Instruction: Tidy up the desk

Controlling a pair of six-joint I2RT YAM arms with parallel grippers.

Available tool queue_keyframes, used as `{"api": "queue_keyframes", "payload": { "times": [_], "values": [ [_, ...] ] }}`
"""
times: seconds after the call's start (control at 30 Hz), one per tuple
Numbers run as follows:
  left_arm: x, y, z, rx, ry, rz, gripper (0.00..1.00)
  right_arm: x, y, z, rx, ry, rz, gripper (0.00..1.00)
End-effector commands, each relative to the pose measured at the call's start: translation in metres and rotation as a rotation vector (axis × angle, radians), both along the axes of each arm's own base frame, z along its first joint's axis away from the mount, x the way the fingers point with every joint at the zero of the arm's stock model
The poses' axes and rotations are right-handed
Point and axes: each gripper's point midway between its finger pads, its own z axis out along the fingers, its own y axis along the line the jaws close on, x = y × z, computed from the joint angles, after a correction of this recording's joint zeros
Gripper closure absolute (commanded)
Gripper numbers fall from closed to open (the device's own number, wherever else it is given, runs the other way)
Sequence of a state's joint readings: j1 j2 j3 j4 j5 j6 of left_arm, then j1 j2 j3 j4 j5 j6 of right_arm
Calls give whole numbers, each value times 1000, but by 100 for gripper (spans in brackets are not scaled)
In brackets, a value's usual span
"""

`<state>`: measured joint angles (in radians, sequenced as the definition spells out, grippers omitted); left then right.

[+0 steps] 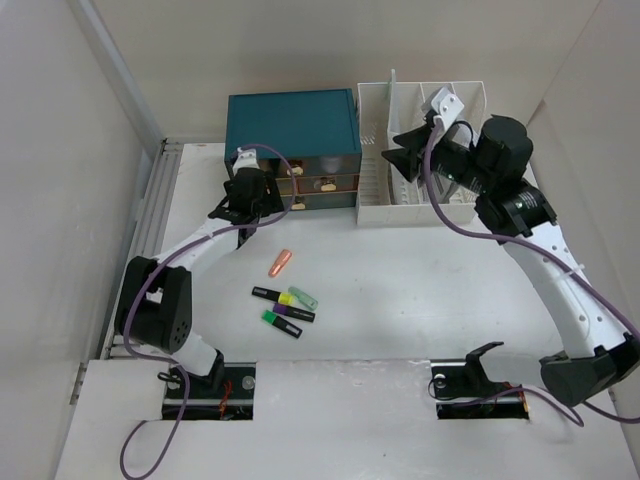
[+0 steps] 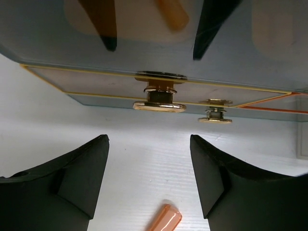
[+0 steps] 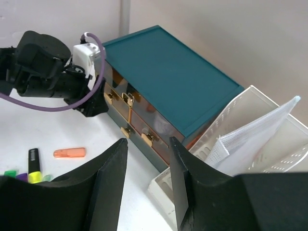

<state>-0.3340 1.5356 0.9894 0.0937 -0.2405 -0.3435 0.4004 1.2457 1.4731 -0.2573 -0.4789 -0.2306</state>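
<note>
We list the desk (image 1: 420, 290), white under both arms, highlighters (image 1: 272, 294) loose mid-left; left gripper (image 2: 149, 138) wide and empty facing the gold knob (image 2: 160, 98) of the teal drawer box (image 1: 293, 120), likely to pull it; right gripper (image 3: 148, 140) narrowly parted, empty, above the far-right file rack (image 1: 372, 190).

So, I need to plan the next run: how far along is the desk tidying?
Done: a white mesh pouch stands in the white slotted file rack. In hand: nothing. The left gripper is open, facing a gold knob on the teal drawer box. The right gripper is open and empty above the rack. Left: three black-bodied highlighters, a pale green piece and an orange piece lie loose on the white desk.
</note>
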Motion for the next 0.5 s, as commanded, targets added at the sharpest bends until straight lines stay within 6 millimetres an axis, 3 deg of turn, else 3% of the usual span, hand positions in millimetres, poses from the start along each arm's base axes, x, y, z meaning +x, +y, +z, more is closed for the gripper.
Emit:
{"api": "queue_keyframes", "payload": {
  "times": [0.0, 0.4, 0.47],
  "values": [
    [22, 2, 39, 10, -139, 14, 35, -5, 6, -1, 30, 9, 40, 55],
    [35, 12, 32, 79, -175, 50, 34, -1, 12, -21, 41, 69, 71, 54],
    [38, 12, 25, 88, -161, 57, 37, 0, 12, -19, 44, 61, 71, 54]
  ]
}}
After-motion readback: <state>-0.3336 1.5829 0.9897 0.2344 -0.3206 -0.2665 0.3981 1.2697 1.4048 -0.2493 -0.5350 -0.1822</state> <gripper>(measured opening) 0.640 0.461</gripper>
